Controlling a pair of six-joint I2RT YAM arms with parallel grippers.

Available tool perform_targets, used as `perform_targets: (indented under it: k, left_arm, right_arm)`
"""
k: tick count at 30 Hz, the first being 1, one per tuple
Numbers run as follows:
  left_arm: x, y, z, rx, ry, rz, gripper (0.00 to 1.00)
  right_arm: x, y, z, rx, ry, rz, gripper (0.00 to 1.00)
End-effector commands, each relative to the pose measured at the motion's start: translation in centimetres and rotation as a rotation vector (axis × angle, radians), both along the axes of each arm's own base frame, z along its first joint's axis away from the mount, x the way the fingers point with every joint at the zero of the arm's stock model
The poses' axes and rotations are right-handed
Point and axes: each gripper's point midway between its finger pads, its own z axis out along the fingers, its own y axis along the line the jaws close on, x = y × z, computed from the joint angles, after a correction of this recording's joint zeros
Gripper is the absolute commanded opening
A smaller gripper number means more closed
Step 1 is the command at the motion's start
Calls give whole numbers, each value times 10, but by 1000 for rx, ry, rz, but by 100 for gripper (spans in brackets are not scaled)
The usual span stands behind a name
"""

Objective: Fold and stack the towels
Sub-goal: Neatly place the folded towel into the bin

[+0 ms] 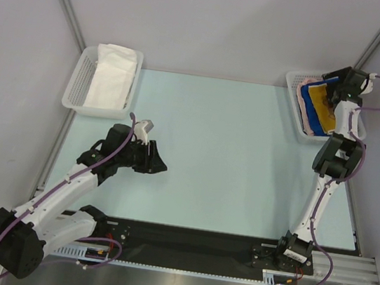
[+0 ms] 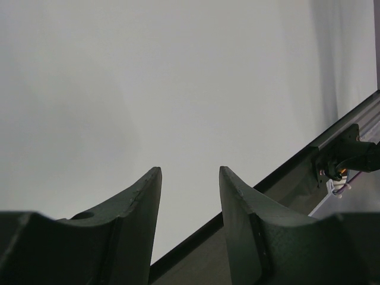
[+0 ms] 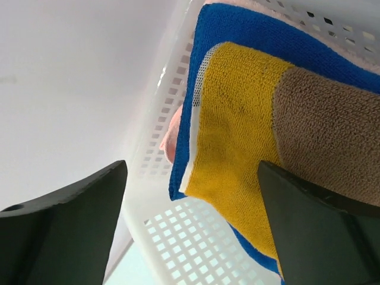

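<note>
The folded stack is kept in the right basket [image 3: 172, 249] at the far right corner of the table [image 1: 230, 155], so that the middle is left free as a folding surface. In that basket a yellow towel [image 3: 237, 119] with a brown patch [image 3: 326, 130] is laid on top of a blue towel [image 3: 249, 29], and a pink towel [image 3: 170, 138] is seen as an edge beneath both. The corners are roughly lined up, which is judged to keep the pile from sliding. The right gripper [image 3: 191, 175] is held just above the yellow towel with its jaws spread wide and nothing between them (the cloth rests on the pile alone). A white towel [image 1: 114, 75] is heaped loosely in the left basket [image 1: 73, 94] at the far left, and it is judged to be waiting its turn to be folded. The left gripper [image 2: 190, 172] is poised low over bare table on the left, near that basket, with its jaws parted and nothing grasped. From there, it is judged, the white towel can be reached readily.
</note>
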Motion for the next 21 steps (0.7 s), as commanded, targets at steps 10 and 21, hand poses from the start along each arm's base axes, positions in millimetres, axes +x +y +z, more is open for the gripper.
perform_targets:
  k: [10, 21]
  left_arm:
    - [14, 13, 15, 0, -72, 64, 51]
    - [110, 62, 96, 28, -198, 504, 56]
  right_arm:
    - [-59, 52, 145, -144, -88, 143, 100]
    - [-186, 267, 97, -343, 58, 515, 100]
